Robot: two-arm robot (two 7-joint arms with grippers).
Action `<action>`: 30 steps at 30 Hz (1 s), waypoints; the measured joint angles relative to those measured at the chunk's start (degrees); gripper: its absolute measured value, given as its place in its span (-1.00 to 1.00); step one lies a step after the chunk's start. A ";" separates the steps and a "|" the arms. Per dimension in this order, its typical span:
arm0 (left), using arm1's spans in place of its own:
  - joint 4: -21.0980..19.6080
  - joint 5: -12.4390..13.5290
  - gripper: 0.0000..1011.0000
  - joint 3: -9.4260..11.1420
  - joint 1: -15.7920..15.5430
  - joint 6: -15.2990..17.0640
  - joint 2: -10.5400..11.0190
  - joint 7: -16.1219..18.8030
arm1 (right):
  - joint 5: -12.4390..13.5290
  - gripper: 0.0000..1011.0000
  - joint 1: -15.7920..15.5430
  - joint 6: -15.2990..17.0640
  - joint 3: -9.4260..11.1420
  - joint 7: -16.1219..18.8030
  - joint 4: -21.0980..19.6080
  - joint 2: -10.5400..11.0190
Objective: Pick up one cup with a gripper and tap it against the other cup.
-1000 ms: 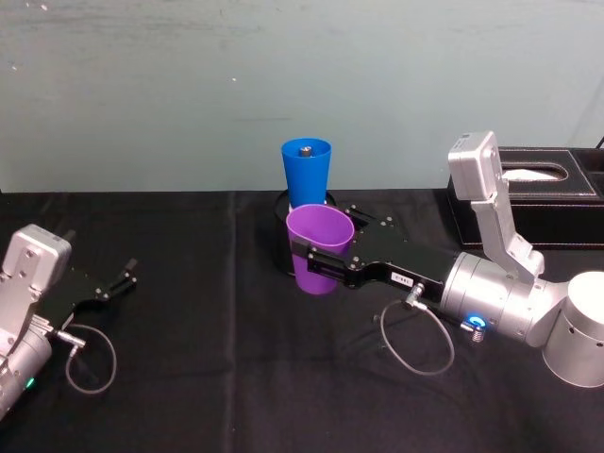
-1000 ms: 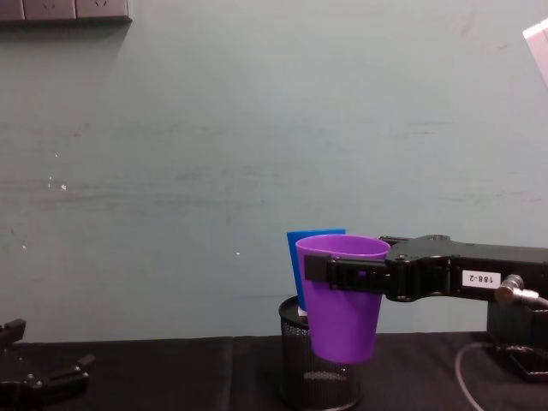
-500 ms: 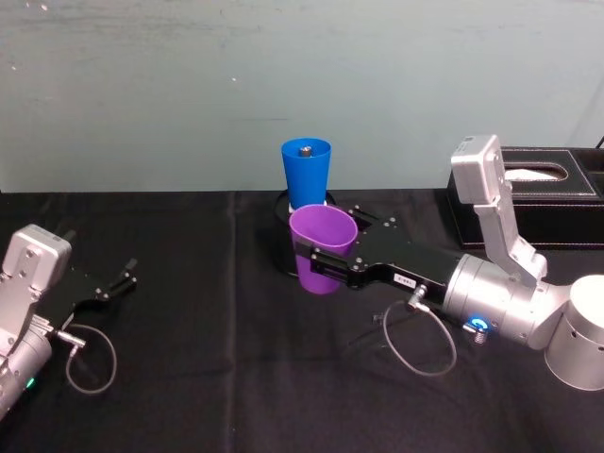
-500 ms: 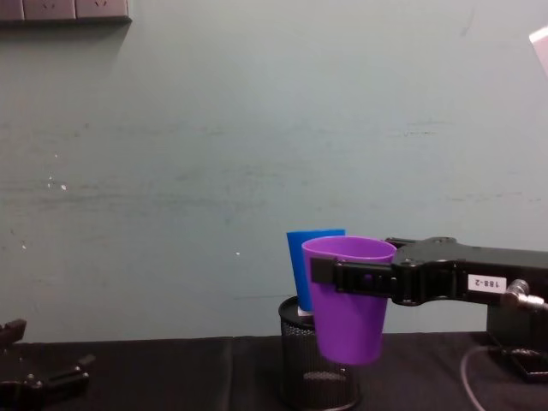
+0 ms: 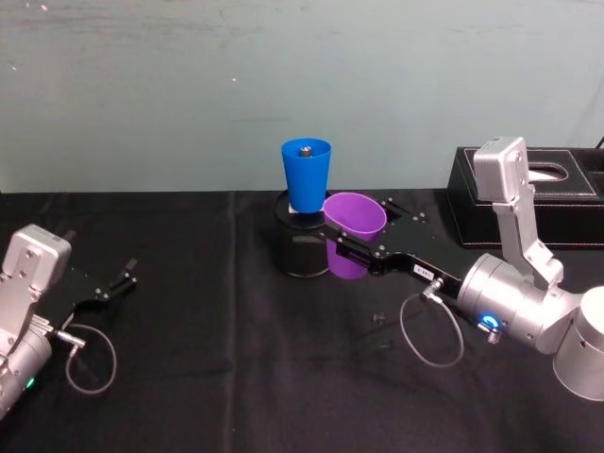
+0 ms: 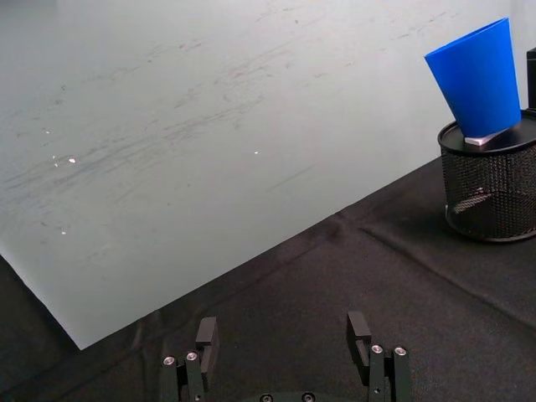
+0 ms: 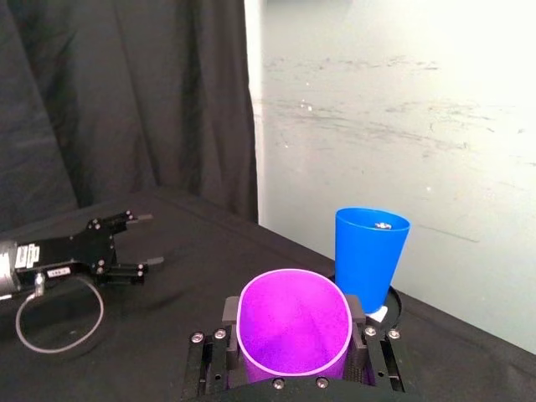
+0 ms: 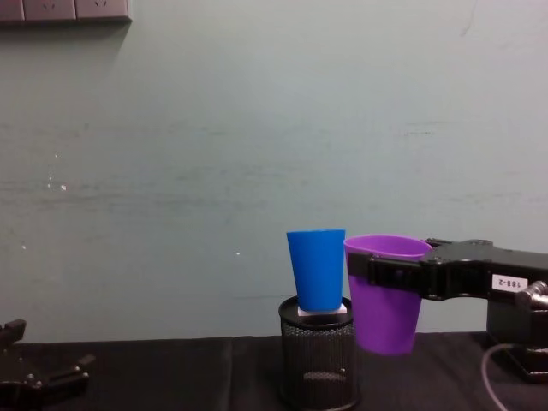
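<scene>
While the black-clothed worktop is meeting a pale green wall, the right end effector is clamping the purple cup aloft

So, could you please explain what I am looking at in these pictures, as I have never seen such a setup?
This is a two-armed robot seen through four cameras at one moment: one on its head looking down, one on its chest looking across the table, and one on each wrist. The table is covered in black cloth. A blue cup stands on top of a black mesh pen holder. The right gripper has its fingers shut on a purple cup, held off the table close beside the blue one; whether they touch, I cannot tell. The left gripper rests idle at the robot's left, fingers open. A black tissue box sits behind the right arm.
</scene>
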 joint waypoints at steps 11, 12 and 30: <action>0.00 0.00 0.98 0.00 0.00 0.00 0.00 0.00 | 1.90 0.44 3.77 2.58 -0.11 0.71 5.00 -3.12; 0.00 0.00 0.98 0.00 0.00 0.00 0.00 0.00 | 1.97 0.44 4.30 2.75 -0.23 0.80 5.67 -3.38; 0.00 0.00 0.98 0.00 0.00 0.00 0.00 0.00 | -1.72 0.44 14.73 2.48 -3.70 2.10 17.28 -8.22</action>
